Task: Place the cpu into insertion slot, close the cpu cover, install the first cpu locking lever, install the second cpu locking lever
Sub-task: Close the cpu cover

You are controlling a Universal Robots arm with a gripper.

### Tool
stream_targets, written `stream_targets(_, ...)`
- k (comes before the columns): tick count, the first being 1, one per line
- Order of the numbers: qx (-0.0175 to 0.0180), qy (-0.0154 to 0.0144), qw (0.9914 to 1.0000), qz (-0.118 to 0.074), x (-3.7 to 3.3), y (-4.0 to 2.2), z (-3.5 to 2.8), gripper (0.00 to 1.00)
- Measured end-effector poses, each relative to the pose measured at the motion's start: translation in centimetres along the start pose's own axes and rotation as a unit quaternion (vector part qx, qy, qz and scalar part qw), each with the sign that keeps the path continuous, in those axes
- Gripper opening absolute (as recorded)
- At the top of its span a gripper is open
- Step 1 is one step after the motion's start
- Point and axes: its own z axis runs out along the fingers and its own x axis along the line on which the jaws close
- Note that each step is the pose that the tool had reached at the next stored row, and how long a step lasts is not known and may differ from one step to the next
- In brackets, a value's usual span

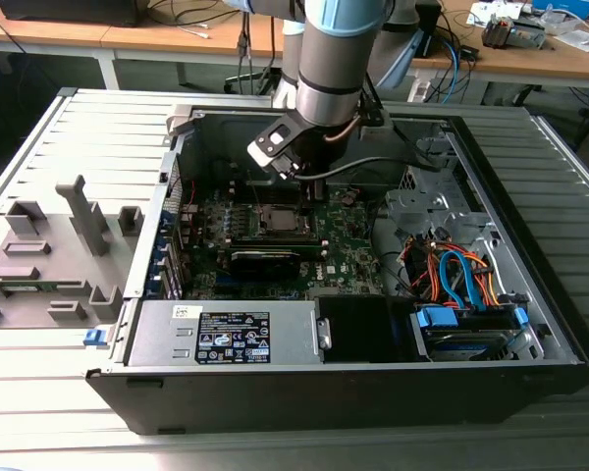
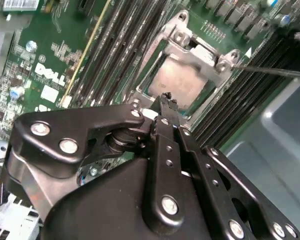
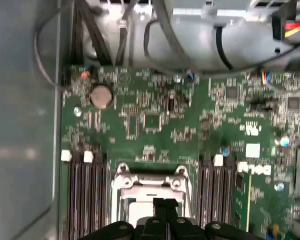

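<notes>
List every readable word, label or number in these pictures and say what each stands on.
Dark label on the power supply: print too small to read.
White logo on the motherboard: a maker's mark, not quoted here.
Other white markings across the motherboard: too small or blurred to read.

Electronics lab, cable-strewn wooden benches (image 1: 535,65), opened computer case (image 1: 324,400)

Top access to cpu cover (image 3: 149,182) clear, mem slots (image 3: 86,200) flank both sides, cables (image 3: 157,30) crowd past board edge.
</notes>
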Motion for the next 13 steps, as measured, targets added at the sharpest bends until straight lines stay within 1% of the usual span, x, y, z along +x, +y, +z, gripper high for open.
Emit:
stream_targets(1, 0.0001, -0.0001, 1.0, 0.0, 0.05, -1.73, 0.41, 0.11)
stream_targets(2, 0.0001, -0.0001, 1.0, 0.0, 0.06, -1.95, 0.51, 0.11)
stream_targets(13, 0.0001, -0.0001, 1.0, 0.0, 0.08, -2.41, 0.95, 0.11)
